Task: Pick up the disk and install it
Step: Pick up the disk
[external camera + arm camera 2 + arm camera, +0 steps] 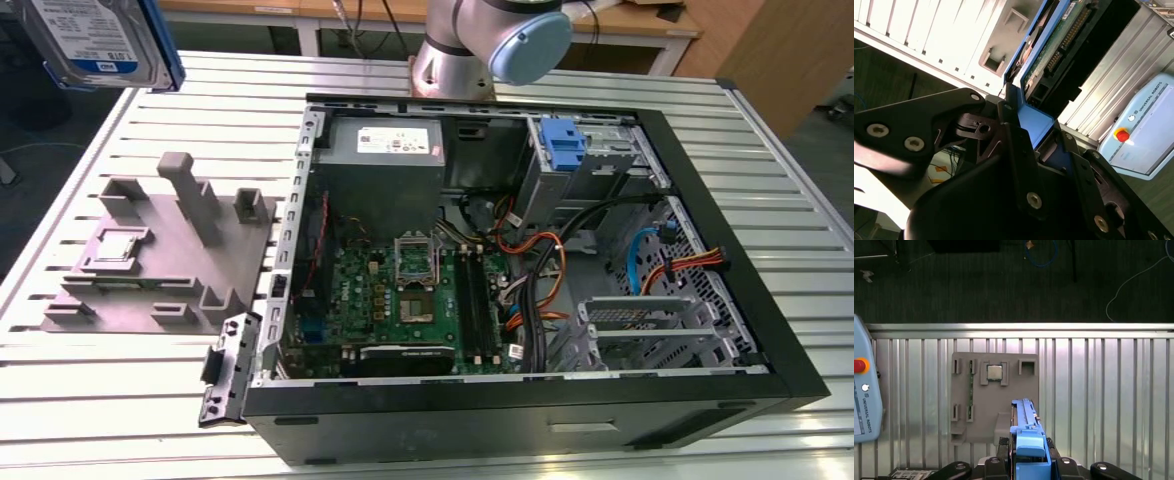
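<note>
A ribbed aluminium table [107, 400] carries a grey moulded fixture plate [160, 250] beside the open black computer case [534, 420] (green board inside). The disk [94, 40], flat silver metal with blue plastic rails, hangs edge-on above the fixture plate. The black gripper [1030, 462] has its jaws clamped narrowly on the disk's blue rail end.

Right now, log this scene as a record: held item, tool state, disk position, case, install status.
held item: the disk, silver with blue side rails
tool state: tool shut on the disk
disk position: in the air at the exterior view's upper left; over the grey fixture in the first wrist view
case: computer case open on the slatted table, blue bracket inside
install status: not done, disk outside the case
</note>
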{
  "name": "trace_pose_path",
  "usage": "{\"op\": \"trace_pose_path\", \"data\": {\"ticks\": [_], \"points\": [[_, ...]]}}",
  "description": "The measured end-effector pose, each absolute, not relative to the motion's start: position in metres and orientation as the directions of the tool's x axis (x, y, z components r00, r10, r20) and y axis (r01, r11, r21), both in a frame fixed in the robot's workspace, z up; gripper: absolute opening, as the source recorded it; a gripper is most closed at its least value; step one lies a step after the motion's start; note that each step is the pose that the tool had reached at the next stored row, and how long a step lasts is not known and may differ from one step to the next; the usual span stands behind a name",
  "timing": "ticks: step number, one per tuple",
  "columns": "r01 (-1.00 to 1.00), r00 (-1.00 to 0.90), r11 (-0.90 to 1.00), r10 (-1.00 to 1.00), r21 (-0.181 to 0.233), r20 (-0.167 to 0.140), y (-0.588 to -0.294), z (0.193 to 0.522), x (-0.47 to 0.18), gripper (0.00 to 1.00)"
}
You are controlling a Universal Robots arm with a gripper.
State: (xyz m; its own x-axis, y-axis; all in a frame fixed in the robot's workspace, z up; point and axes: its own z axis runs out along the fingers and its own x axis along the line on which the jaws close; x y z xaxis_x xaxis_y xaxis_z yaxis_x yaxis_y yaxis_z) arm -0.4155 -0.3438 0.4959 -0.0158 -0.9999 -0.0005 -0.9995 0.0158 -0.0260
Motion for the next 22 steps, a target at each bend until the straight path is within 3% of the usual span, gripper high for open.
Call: {"op": "trace_pose_path", "data": {"ticks": [22], "points": [[-1.000,-0.016,0.016,-1.000,-0.026,-0.001,-0.344,0.496,-0.405,0.37]]}}
